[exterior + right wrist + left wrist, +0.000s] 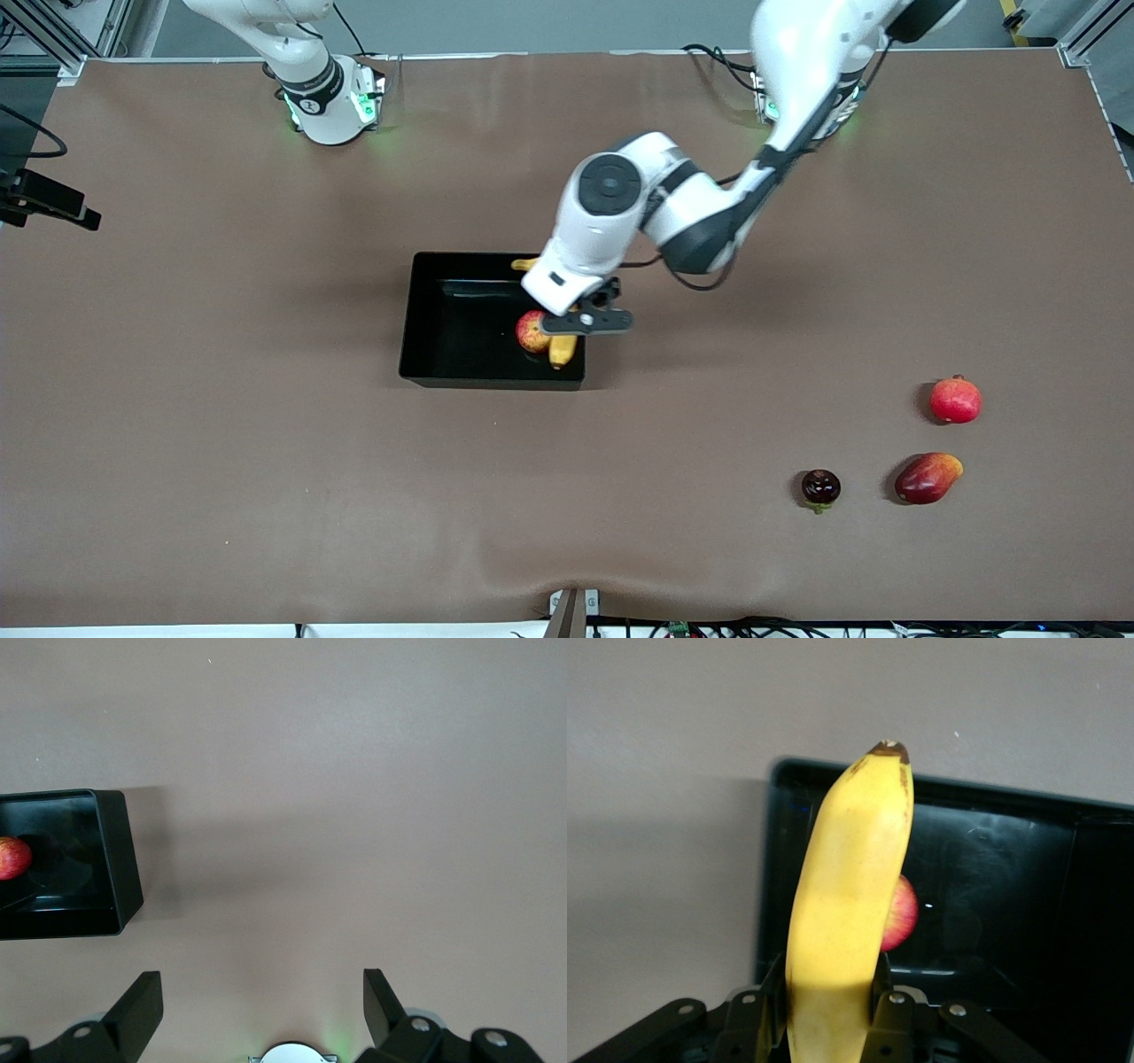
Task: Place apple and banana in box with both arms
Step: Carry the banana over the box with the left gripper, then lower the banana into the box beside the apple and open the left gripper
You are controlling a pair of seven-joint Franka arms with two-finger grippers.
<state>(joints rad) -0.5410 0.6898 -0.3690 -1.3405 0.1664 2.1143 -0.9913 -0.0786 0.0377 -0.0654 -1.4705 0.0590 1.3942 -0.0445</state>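
Apple (532,331) already in box (425,306); left pincer (580,321) clamped on banana (846,904) over box w/ release next, right pincer (261,1005) wide open, empty, waiting over bare tabletop (221,487).

Apple (532,331) in box (443,354), banana (562,349) above

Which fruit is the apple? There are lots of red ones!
Find the black box in the middle of the table. The apple lies inside it, at the left arm's end, beside the banana that the left claw holds. It is the only red fruit in the box, red with yellow streaks.
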